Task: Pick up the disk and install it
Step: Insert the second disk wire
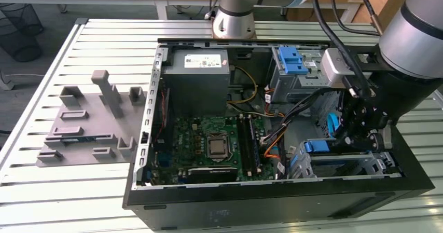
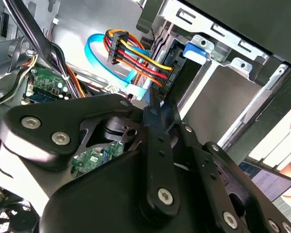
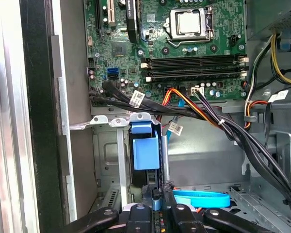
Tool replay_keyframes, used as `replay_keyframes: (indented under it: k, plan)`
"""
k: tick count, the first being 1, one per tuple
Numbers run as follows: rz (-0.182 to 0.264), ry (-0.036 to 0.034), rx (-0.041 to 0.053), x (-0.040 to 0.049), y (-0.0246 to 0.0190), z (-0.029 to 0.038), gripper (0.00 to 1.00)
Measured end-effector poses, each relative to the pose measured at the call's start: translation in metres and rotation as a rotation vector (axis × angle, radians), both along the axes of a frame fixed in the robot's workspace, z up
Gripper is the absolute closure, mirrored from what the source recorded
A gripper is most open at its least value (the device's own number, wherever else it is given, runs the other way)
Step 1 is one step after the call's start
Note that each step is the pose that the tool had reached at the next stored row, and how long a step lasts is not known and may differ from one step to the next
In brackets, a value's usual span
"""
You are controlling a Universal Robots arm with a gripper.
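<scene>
I am down inside the open black metal computer case (image 1: 277, 208) that lies on the pale slatted tabletop (image 1: 83, 191), and how my jaws stand I cannot tell (the tips sit close together in the first wrist view, but the gap between them is hidden). The disk, a flat drive in a blue plastic carrier frame (image 3: 145, 151), stands edge-on in a slot of the silver sheet-metal drive cage (image 3: 104, 160) just ahead of my jaws; only its blue end tab and a dark edge show, and in the exterior view the same blue tab (image 1: 317, 146) sits close beside my jaws. A light-blue flat ribbon cable (image 3: 201, 199) curls just beside them, and a bundle of red, yellow and black wires (image 2: 136, 58) with a black plug runs near them. Beyond the cage, well apart from my jaws, lies the green motherboard (image 3: 174, 43), crossed by black cables (image 3: 242, 141).
</scene>
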State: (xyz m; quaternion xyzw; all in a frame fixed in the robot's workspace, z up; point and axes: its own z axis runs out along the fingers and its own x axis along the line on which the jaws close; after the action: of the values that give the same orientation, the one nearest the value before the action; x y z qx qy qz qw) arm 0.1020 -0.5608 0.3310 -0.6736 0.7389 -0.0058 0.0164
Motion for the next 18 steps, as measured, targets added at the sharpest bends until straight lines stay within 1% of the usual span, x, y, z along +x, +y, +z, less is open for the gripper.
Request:
replay_keyframes:
  k: [7, 10, 13, 14, 18]
  plan:
    - [0.0, 0.0, 0.0004, 0.0, 0.0, 0.0085, 0.76]
    - [0.0, 0.0, 0.0004, 0.0, 0.0, 0.0102, 0.76]
    - [0.0, 0.0, 0.0007, 0.0, 0.0, 0.0106, 0.78]
    - [0.0, 0.0, 0.0006, 0.0, 0.0, 0.0107, 0.85]
    - [0.0, 0.0, 0.0004, 0.0, 0.0, 0.008, 0.85]
